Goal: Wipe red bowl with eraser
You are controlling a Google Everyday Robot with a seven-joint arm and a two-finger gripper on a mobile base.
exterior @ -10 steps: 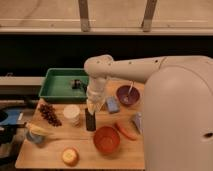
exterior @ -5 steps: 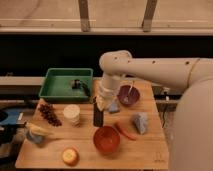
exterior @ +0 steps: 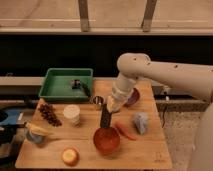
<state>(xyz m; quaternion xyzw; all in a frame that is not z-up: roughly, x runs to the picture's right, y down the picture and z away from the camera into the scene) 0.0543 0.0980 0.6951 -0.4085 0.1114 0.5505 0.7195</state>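
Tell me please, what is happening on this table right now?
The robot's gripper holds a flat black rectangular eraser on end. The eraser's lower end is right at the far rim of the round orange-red bowl, which stands near the front of the wooden table. I cannot tell whether the eraser already touches the bowl. A dark purple bowl sits beyond the gripper.

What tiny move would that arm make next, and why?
Probably lower a little: the gripper holds the flat black eraser upright over the back rim of the round orange-red bowl, so it likely must dip inside to wipe.
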